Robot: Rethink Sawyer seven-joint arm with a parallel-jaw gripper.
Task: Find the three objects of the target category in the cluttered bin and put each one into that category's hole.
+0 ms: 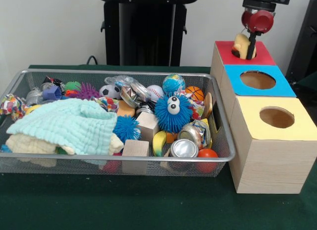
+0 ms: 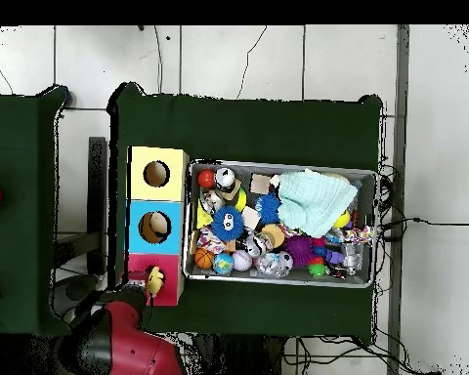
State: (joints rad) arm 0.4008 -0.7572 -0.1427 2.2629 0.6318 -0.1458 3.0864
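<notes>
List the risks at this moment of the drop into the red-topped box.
1. The hand is over the red-topped box with the pale yellow toy at its tip; the hole is hidden under the toy, so it may be off centre and snag on the rim.
2. If it slips sideways, it could fall into the blue-topped box's hole next door.
3. A mint cloth covers part of the bin, possibly hiding remaining targets.

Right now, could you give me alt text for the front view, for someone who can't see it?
A robot gripper holds a pale yellow soft toy over the hole in the red-topped wooden box, with blue-topped and yellow-topped boxes in front of it. Beside them, a wire mesh bin holds balls, cans, wooden cubes and a mint cloth.
</notes>
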